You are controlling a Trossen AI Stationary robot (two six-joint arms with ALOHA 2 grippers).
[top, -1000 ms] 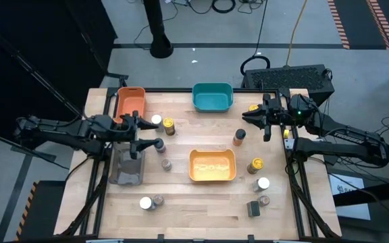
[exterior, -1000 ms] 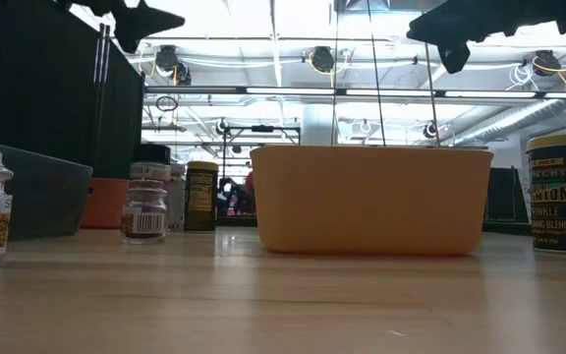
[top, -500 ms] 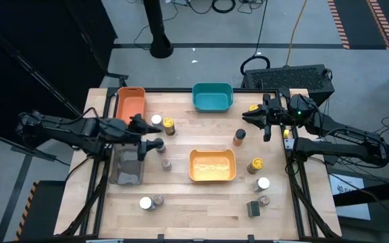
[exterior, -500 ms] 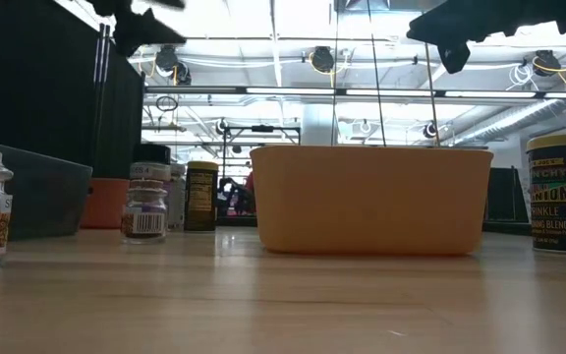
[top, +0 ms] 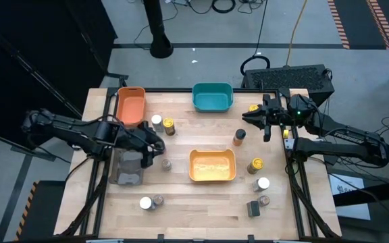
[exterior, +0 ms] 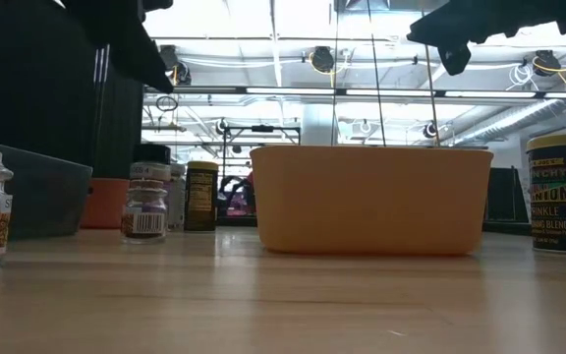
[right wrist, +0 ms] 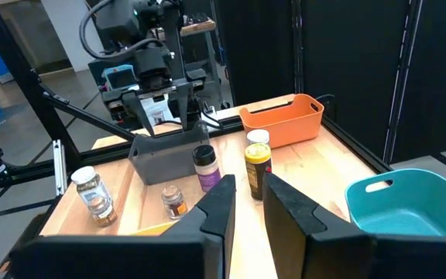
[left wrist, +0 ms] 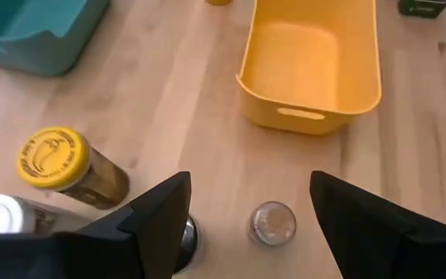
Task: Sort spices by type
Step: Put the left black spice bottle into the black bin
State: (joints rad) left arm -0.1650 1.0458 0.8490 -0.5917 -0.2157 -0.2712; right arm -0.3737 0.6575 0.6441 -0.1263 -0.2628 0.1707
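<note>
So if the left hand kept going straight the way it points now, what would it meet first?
Probably the small clear-lidded jar: in the left wrist view it sits between the open fingers of the left hand, just ahead. Beyond it lies the yellow bin. Depth is uncertain.

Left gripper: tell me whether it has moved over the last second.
Yes. In the high view the left gripper has swung from beside the orange bin toward the yellow bin, now above the jars between them.

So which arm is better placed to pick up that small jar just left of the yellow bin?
The left. Its hand hangs open almost over the small jar, fingers either side. The right hand waits near the table's far right corner, well away.
</note>
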